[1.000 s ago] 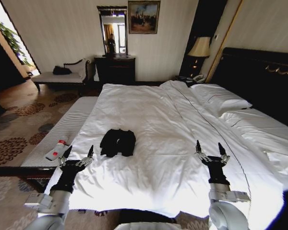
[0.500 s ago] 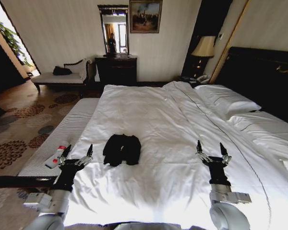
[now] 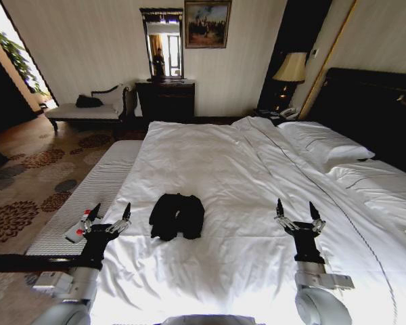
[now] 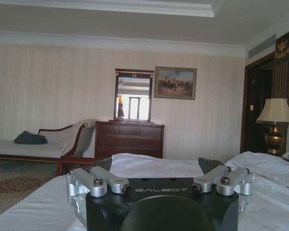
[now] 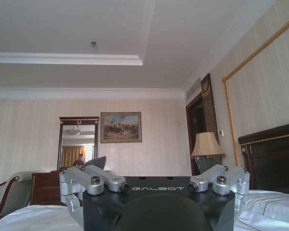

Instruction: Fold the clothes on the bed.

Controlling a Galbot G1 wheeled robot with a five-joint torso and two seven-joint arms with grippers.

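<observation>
though the black t-shirt [image 3: 177, 216] lies in plain sight on the bed's [image 3: 257, 176] white duvet, i can't read any lettering on it; it is bunched into a dark lump, near the foot edge and toward the left side. the bed's near side is cut off at the bottom of my head view, and the headboard runs out of frame on the right. my left gripper [image 3: 108, 214] hovers over the left edge of the bed with its fingers spread apart, holding nothing; my right gripper [image 3: 297, 212] hovers over the duvet right of the shirt, fingers likewise parted and empty. from the wrists i see the far wall beyond the fingers. compared with a second ago the whole head view has shifted, so the camera moved; both grippers keep their pose.
</observation>
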